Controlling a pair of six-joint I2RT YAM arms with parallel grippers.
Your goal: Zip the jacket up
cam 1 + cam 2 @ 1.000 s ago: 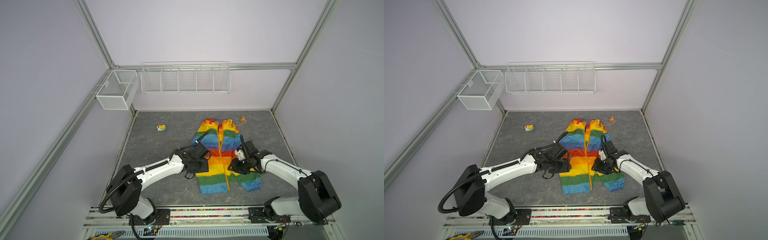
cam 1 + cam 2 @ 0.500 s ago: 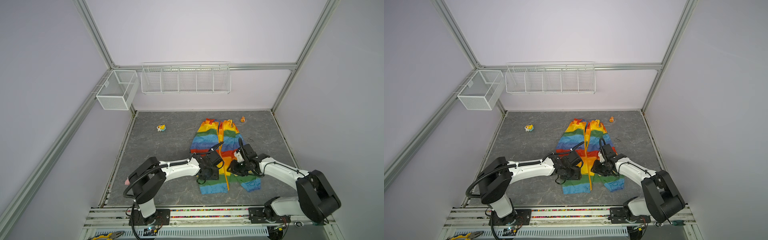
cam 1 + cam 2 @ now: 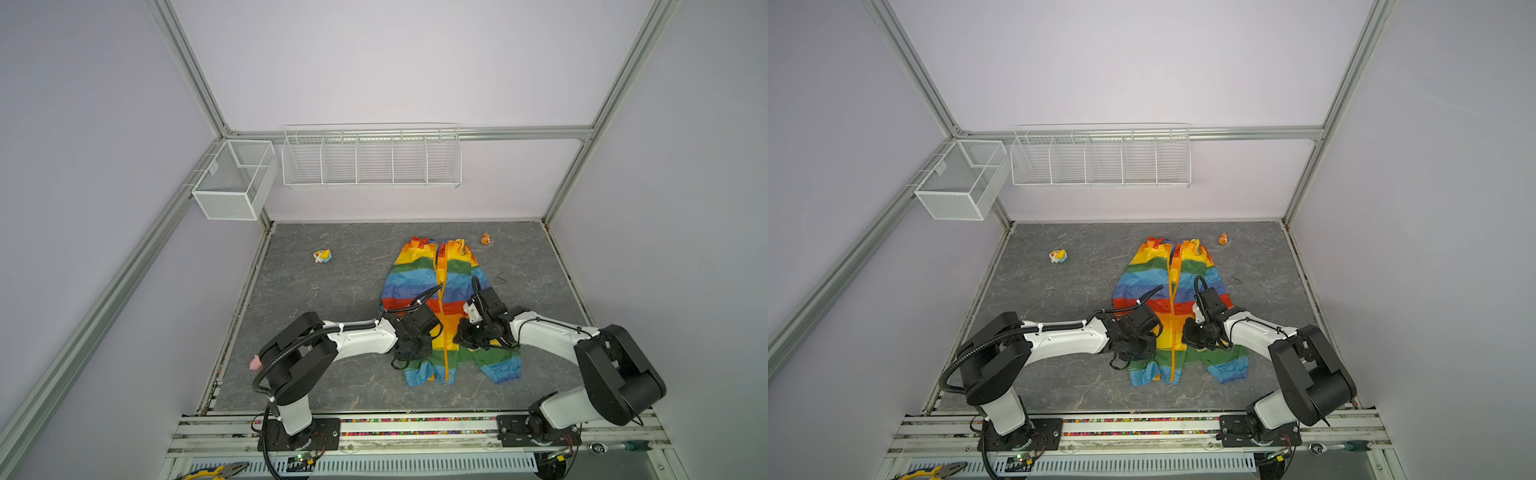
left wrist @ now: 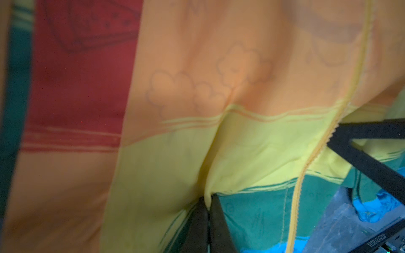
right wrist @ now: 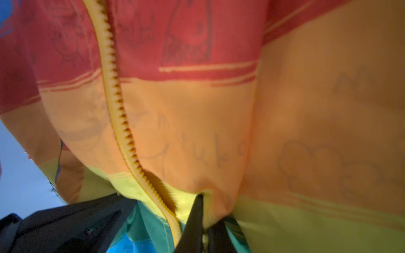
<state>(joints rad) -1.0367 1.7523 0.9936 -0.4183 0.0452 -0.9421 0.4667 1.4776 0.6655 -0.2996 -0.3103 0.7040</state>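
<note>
Folds of the jacket [image 3: 415,282] sit pinched in left gripper [image 4: 208,200] and right gripper [image 5: 206,219], tips seemingly buried in cloth.

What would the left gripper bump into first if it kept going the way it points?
The jacket: the left gripper is shut on a fold of it. Straight on, it would probably press that cloth onto the table below.

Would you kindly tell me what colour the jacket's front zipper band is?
Orange-yellow; the zipper band on the jacket shows best in the right wrist view.
</note>
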